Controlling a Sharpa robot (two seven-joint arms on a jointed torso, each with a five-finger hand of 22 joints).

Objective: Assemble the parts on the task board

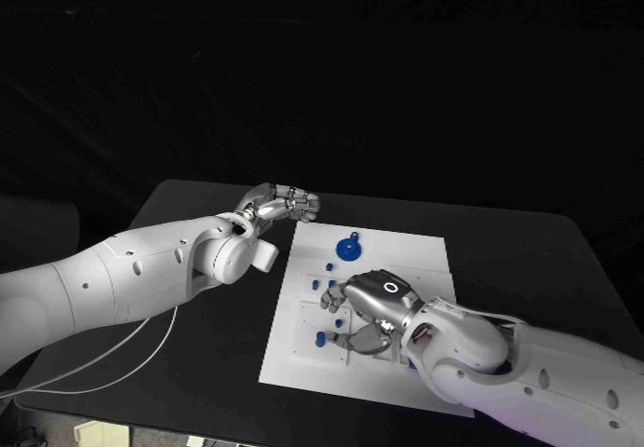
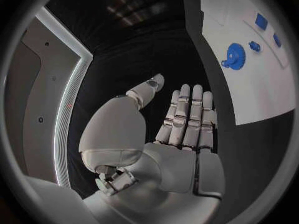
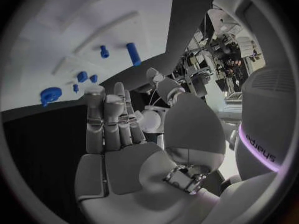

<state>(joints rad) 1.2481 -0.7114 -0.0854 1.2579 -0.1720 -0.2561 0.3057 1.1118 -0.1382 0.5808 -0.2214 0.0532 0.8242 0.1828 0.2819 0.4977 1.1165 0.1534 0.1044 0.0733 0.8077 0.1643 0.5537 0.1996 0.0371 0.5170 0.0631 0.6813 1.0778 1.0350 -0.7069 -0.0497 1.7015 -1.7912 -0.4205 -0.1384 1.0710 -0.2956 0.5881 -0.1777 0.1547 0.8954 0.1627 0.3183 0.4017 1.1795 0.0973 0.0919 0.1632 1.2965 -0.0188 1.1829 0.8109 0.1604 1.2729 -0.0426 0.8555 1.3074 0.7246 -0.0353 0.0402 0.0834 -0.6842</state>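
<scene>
The right hand [image 1: 380, 296], fingers bent and together, empty, hides part of the task board [image 1: 403, 256]; left hand [image 1: 282, 203] also empty, but hiding none of it.

Task board [image 1: 403, 256] mid-table, gear [image 1: 348, 249] on its far left part, small parts [image 1: 327, 284] nearer.

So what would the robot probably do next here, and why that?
Probably the right hand moves right, towards the larger blue cylinders. It hovers over the task board with bent fingers, holding nothing, as its wrist view shows. The left hand is off the board's far corner, also holding nothing.
</scene>
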